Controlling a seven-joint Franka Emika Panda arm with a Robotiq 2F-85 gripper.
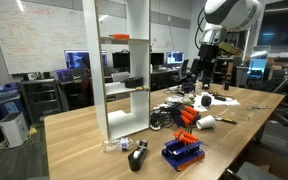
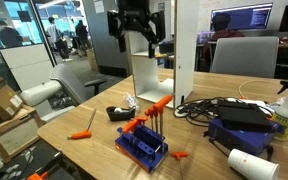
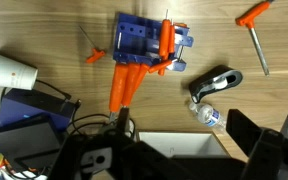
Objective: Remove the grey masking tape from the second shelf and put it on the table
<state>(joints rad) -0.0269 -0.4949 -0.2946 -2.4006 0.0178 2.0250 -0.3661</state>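
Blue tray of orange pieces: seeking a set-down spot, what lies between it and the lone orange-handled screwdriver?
Bare light wood-grain table, in the wrist view: nothing lies between the blue plastic tray and the orange-handled screwdriver.

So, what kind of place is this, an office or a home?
Most likely an office lab or workshop room: a whiteboard covered in writing, desks with lit computer monitors behind, and a long wood-grain table cluttered with tools.

Spread pincer (image 2: 136, 44) high above blue tray (image 2: 144, 148) on table (image 2: 84, 112).
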